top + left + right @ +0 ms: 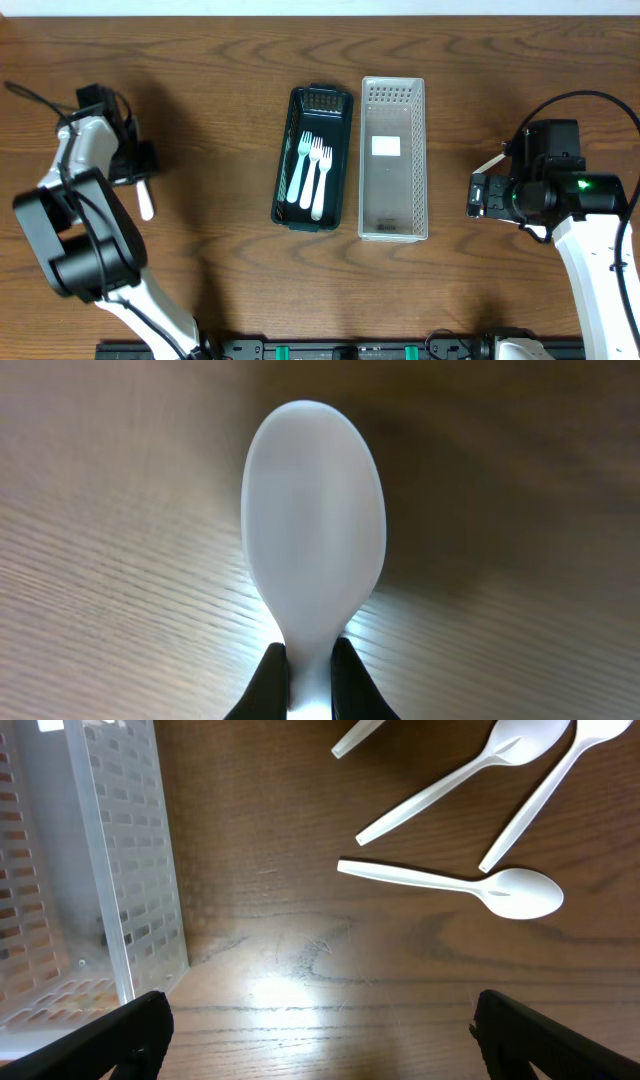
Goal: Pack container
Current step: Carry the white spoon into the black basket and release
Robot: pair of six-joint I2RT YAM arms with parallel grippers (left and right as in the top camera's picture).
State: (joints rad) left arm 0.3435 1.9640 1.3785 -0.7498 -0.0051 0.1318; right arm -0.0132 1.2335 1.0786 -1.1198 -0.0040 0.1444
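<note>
1. Where the desk nears its left edge, the left gripper (310,665) is clamped on a white spoon (315,530).
2. Near the right edge, the right gripper (320,1030) stands wide, holding nothing, by loose spoons (450,885) lying on the desk.
3. At the desk's centre, a dark tray (283,150) holds three forks (313,172), just beside a clear basket (421,150).

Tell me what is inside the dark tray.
Three white forks lie side by side in the dark tray, prongs pointing away from the robot. Nothing else shows in it. The tray floor directly under the forks is covered.
</note>
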